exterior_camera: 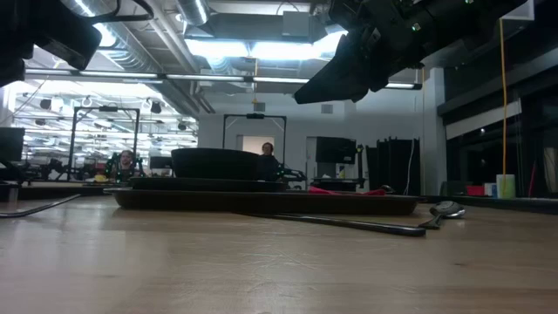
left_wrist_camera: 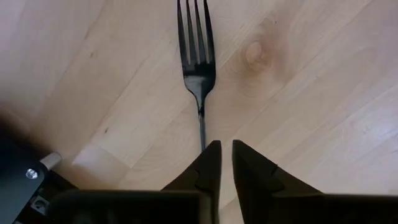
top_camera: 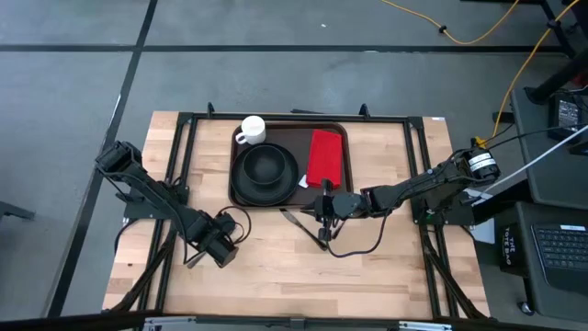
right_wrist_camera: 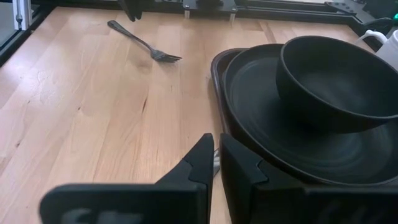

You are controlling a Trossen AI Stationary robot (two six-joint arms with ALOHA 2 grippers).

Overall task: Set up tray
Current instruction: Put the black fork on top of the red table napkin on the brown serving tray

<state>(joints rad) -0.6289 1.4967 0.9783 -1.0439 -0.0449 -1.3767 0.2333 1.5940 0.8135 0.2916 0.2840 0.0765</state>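
- Jaws of the left gripper were a little apart in the left wrist view. The thin end of the fork lay right at their tips, flat on the worktop.
- I think the fork had to go to the tray next. A good way would be to close on the handle squarely, lift it straight up and carry it slowly.
- In the right wrist view, the right gripper had its jaws a tiny bit apart, with nothing in them. It hung just beside the tray.
- From the high view, the tray sat at the far middle of the worktop. It held a plate with a bowl on it, a white mug and a red napkin.
- In the low view, a spoon lay on the worktop, outside the tray.
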